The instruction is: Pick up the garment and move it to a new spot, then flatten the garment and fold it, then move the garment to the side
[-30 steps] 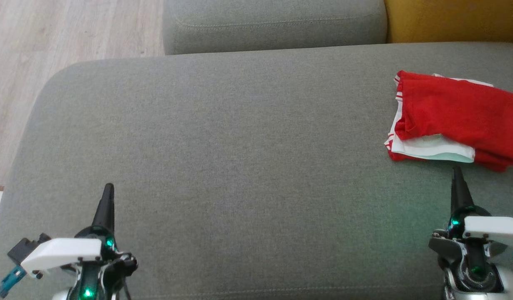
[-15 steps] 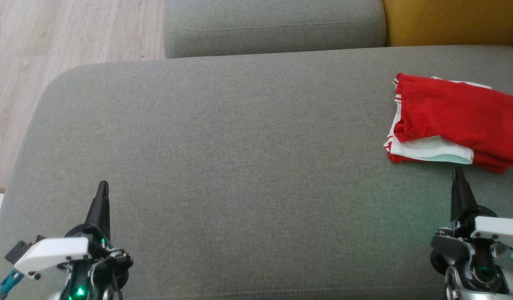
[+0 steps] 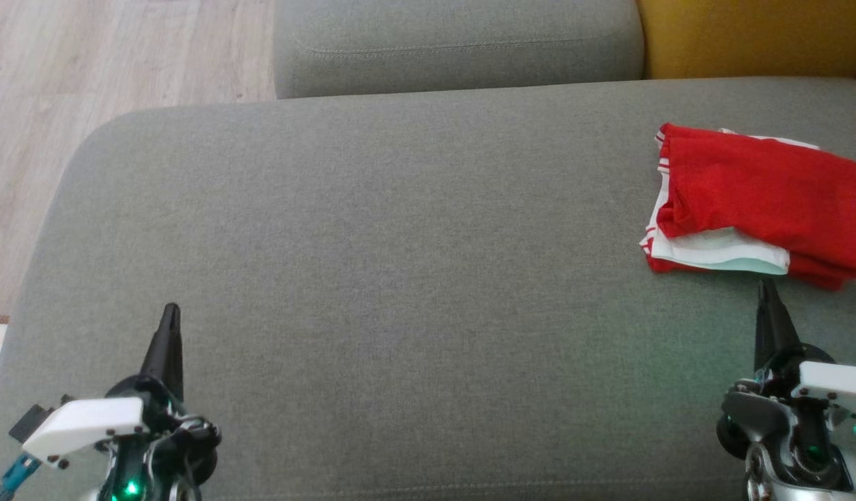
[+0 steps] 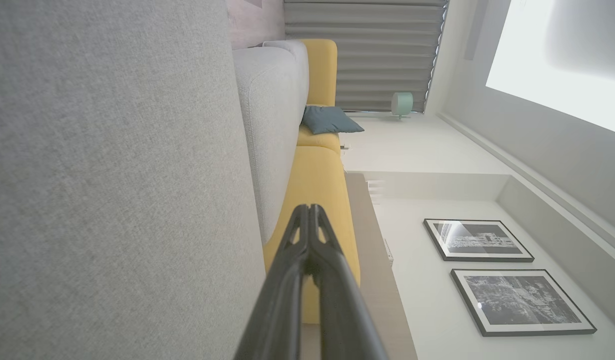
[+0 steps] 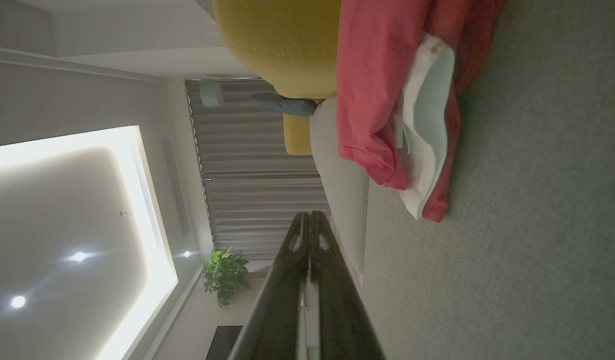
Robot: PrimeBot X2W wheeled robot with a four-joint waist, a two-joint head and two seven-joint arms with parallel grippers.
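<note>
Jaws on both sides closed, empty. Folded garment (image 3: 762, 188) lying far right on sofa (image 3: 400, 278); liable to snag and unfold if nudged by right jaws just beside it.

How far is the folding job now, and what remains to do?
Done, it seems: the red and white garment lies folded at the right side of the grey cushion. In hand: nothing; the left pincer and the right pincer are shut and empty. Left: apparently nothing.
</note>
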